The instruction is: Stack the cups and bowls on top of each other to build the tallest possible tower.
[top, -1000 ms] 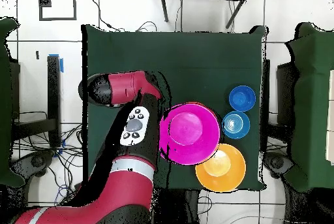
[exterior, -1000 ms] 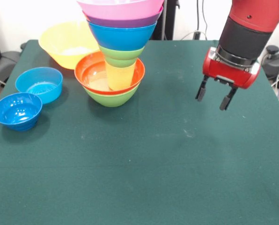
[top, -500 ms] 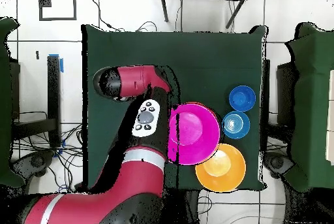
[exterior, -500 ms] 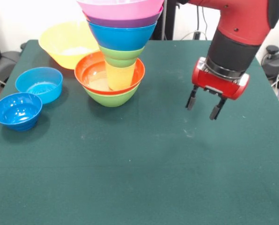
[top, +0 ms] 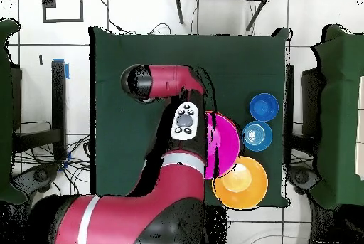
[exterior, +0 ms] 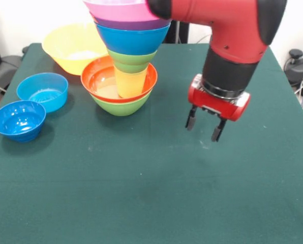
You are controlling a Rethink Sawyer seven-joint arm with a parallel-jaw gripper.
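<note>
My fingers (exterior: 204, 126), spread and empty, have swung down toward 9 o'clock, closer to the tower (exterior: 127, 61), probably heading for the loose bowls (exterior: 42, 90).

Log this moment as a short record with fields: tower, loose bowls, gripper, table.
tower: green bowl, red-orange bowl, yellow cup, then green, blue, purple and pink bowls
loose bowls: yellow bowl, light-blue bowl, blue bowl, all apart from the tower
gripper: open, empty, above bare cloth beside the tower
table: green cloth
</note>
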